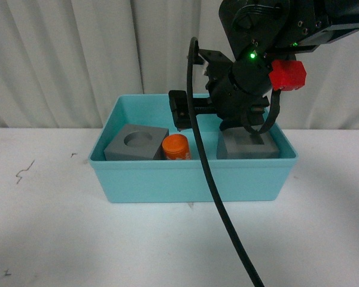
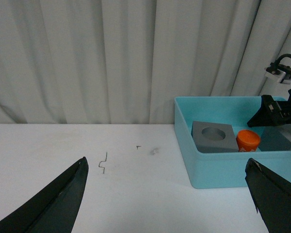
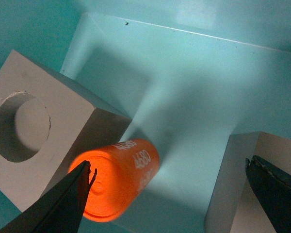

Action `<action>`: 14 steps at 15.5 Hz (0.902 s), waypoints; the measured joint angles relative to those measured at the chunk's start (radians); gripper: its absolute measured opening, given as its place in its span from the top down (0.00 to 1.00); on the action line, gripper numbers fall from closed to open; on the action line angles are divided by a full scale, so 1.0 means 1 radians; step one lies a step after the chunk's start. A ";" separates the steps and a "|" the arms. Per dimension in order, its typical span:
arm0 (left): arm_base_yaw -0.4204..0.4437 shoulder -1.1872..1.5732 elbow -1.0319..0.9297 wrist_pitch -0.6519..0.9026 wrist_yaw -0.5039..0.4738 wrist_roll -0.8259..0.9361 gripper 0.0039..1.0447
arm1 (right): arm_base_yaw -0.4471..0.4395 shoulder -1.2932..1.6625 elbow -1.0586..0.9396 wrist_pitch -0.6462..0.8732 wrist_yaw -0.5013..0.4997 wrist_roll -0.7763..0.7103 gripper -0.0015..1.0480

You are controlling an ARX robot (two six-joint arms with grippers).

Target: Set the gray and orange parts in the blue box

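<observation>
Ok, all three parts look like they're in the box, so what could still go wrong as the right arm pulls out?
1. The open right gripper hangs low over the gray cube with the square recess; a finger could catch it on the way up.
2. The black cable hangs in front of the blue box and could catch on it.
3. The orange cylinder lies against the gray cube with the round recess; a knock might roll it.

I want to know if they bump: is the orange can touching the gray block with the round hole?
Touching. In the right wrist view the orange cylinder lies against the side of the gray cube with the round recess, with no gap between them.
</observation>
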 joint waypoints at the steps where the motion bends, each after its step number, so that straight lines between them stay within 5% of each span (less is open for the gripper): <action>1: 0.000 0.000 0.000 0.000 0.000 0.000 0.06 | 0.000 -0.001 0.000 0.000 0.000 0.000 0.07; 14: 0.000 0.000 0.000 0.000 0.000 0.000 0.06 | -0.031 -0.320 -0.233 0.315 0.045 0.005 0.06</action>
